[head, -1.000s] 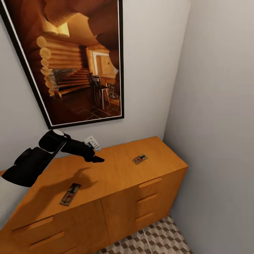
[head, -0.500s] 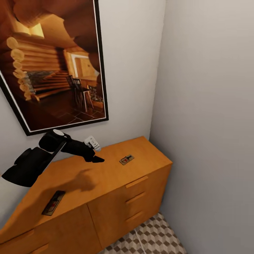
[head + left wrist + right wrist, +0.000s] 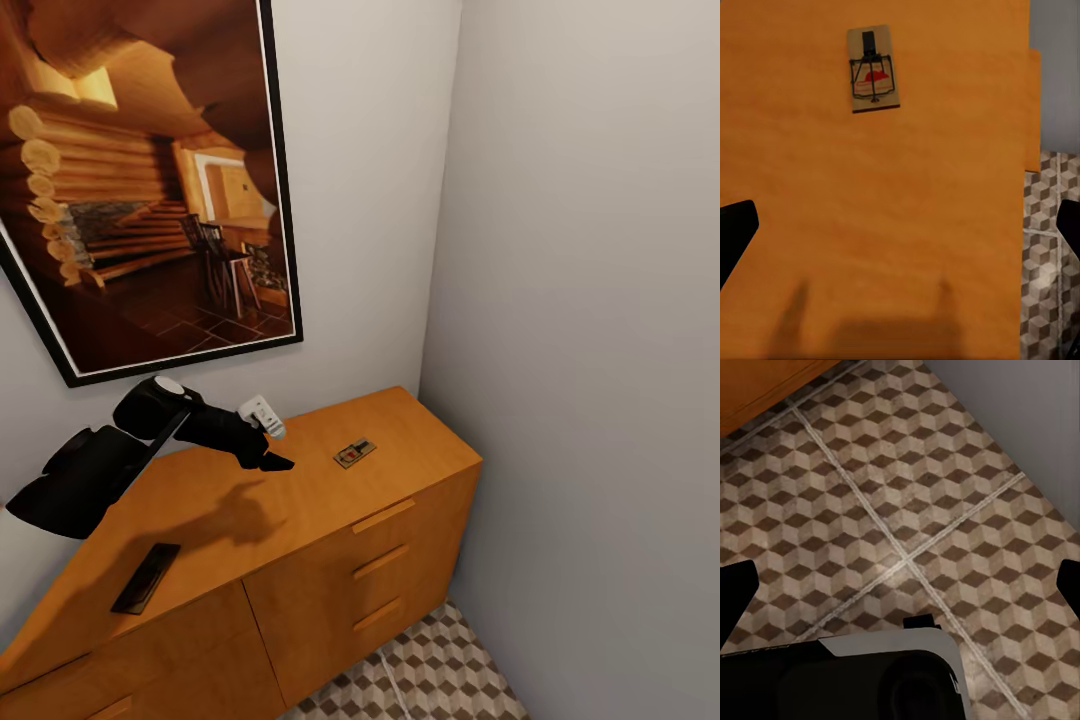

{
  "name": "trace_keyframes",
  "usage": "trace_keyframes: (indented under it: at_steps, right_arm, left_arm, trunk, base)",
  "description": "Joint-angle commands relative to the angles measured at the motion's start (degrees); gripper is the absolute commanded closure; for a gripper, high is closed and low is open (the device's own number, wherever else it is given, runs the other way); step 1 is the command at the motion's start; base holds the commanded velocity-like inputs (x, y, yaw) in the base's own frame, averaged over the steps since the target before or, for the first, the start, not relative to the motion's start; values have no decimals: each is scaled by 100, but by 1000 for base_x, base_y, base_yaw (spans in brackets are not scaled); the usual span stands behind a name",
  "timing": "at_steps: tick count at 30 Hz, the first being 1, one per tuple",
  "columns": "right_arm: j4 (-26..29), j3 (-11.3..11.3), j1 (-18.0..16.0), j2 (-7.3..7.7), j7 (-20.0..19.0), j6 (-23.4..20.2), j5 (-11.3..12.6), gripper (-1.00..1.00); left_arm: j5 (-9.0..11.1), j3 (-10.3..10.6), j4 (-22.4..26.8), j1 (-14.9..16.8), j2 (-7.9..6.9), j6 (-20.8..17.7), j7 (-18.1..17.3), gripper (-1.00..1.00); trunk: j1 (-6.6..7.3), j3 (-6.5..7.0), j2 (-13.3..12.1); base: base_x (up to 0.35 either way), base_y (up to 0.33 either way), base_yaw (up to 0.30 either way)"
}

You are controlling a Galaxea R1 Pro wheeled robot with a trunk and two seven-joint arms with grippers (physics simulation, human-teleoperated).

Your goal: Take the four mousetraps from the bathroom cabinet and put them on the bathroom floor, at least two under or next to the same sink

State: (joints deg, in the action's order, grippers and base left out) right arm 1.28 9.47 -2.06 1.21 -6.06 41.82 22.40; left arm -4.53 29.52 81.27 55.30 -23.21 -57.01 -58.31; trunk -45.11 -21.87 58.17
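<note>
- Over the last second the whole head view had swung: the framed picture (image 3: 150, 190) and the cabinet (image 3: 300, 520) slid toward 9 o'clock in the frame, so the camera had turned, not the furniture.
- The left arm kept almost the same place in the frame, with the left pincer (image 3: 268, 462) hanging over the cabinet top, just short of the far mousetrap (image 3: 354, 453) at its 3 o'clock.
- From the left wrist camera, that mousetrap (image 3: 874, 69) lay flat on the orange wood at 12 o'clock, well ahead of the dark fingertips (image 3: 735, 232), which stood wide apart and held nothing.
- A second mousetrap (image 3: 146, 577) rested near the cabinet's front edge at 8 o'clock in the head view, dark and hard to read.
- The right pincer (image 3: 900, 589) also stood wide and empty, pointing down at the bathroom floor (image 3: 907, 510) with its cube-pattern tiles.
- Judged from this, the turn brought the far trap nearer the middle of the view and within the left arm's line; two traps lay on top of the cabinet, neither yet picked up, and no sink could be seen to place them by.
</note>
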Motion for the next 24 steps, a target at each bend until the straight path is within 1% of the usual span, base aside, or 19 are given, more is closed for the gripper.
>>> trace_keyframes:
  at_steps: [1, 4, 9, 18, 24]
  right_arm:
    - [-5, 22, -4, 1, -50, 15, 63, -100]
    - [-5, 21, -3, -30, -53, 12, 65, -100]
    - [-5, 17, 0, -94, -53, 11, 70, -100]
    - [-5, 19, 0, -130, -42, 5, 70, -100]
    - [-5, 20, 3, -137, -37, -6, 64, -100]
  left_arm:
    - [-48, 3, 5, 7, -1, -29, -49, -100]
    - [-57, 24, 3, -22, 5, -25, -44, -100]
    - [-69, 128, -28, -119, 8, -21, -36, -100]
    - [-74, 270, -273, -156, 24, -13, -40, -100]
    - [-85, 354, -277, -159, 72, -15, -38, -100]
  trunk:
    - [0, -7, 5]
    - [0, -7, 5]
    - [0, -7, 5]
    - [0, -7, 5]
    - [0, -7, 5]
  base:
    - [0, 0, 0]
    - [0, 0, 0]
    - [0, 0, 0]
    - [0, 0, 0]
    - [0, 0, 0]
